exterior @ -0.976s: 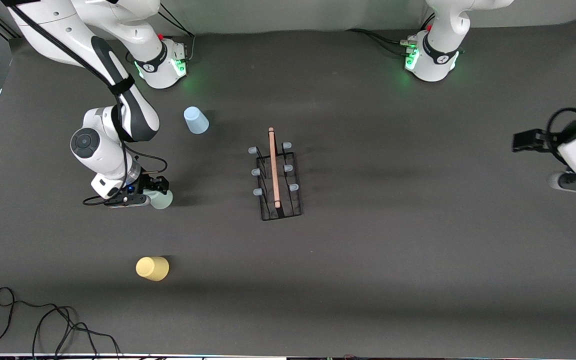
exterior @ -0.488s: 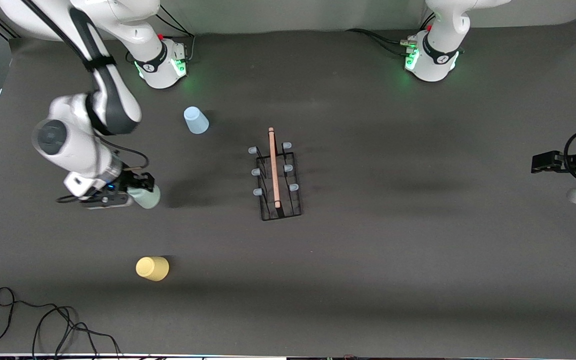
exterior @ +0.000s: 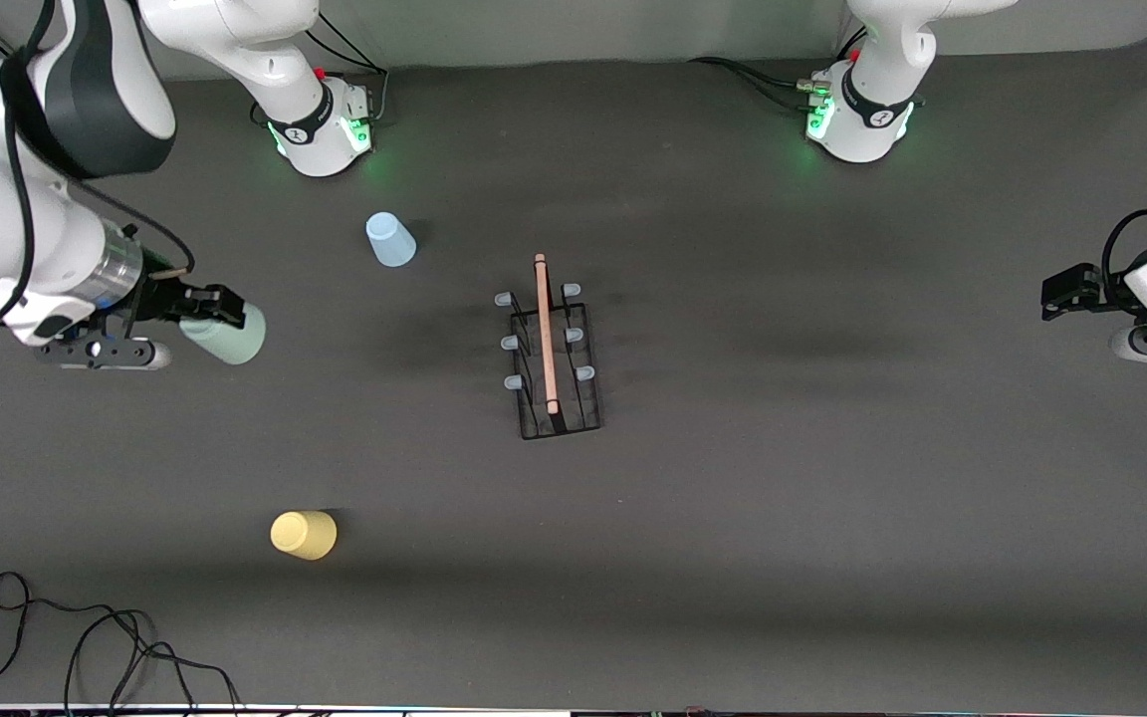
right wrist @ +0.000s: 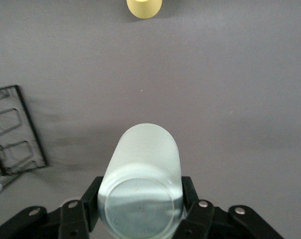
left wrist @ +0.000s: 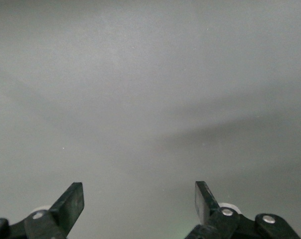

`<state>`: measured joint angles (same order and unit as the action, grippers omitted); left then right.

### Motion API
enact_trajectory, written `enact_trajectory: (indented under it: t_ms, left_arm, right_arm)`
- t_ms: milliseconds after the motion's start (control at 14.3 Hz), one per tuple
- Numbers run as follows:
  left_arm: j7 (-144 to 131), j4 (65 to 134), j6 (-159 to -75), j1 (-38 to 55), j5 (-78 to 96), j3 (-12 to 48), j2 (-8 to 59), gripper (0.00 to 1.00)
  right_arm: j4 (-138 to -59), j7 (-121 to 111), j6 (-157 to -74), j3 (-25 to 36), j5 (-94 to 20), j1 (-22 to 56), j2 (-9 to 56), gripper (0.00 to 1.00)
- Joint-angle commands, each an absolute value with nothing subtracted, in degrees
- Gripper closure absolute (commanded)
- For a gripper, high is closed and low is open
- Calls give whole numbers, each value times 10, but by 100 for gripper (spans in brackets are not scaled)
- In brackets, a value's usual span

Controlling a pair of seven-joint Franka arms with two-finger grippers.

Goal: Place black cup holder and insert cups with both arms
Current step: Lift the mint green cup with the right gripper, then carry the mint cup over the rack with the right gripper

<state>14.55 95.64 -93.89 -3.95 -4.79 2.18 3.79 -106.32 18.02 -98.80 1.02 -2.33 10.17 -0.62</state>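
The black cup holder (exterior: 552, 358) stands mid-table with its wooden rod handle on top; part of its base shows in the right wrist view (right wrist: 13, 132). My right gripper (exterior: 203, 311) is shut on the mint green cup (exterior: 230, 334), held upside down in the air at the right arm's end; its fingers clamp the cup (right wrist: 143, 186). The light blue cup (exterior: 389, 240) stands upside down near the right arm's base. The yellow cup (exterior: 304, 534) stands upside down nearer the camera and shows in the right wrist view (right wrist: 144, 7). My left gripper (exterior: 1071, 292) is open and empty at the left arm's end (left wrist: 139, 201).
A black cable (exterior: 86, 647) lies coiled at the front corner on the right arm's end. The arm bases (exterior: 320, 124) stand along the back edge.
My right gripper has lifted the mint green cup off the table. My left gripper has shifted slightly at its end.
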Motion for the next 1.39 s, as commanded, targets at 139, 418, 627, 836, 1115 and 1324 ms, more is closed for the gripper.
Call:
enact_trajectory:
  t_ms: [139,418,627,836,1115,1324]
  left_arm:
    - [79,919,-899,-20,-26,18,55,1]
    - [79,925,-895,-21,-25,18,55,1]
    - [82,927,-905,-21,-25,18,54,1]
    - [82,929,-907,-22,-25,18,53,1]
    - [83,928,-907,-22,-25,18,53,1]
    - [83,928,-907,-23,-25,18,54,1]
  right_arm:
    - [-1062,535,-972,11,-47,241,-18,82]
    - [-1063,779,-1032,10,-84,332,16,84]
    - [-1063,887,-1093,11,-86,394,59,84]
    - [-1068,892,-1134,11,-84,405,86,84]
    - [-1090,892,-1191,11,-82,411,123,84]
    - [-1106,892,-1218,11,-82,417,141,84]
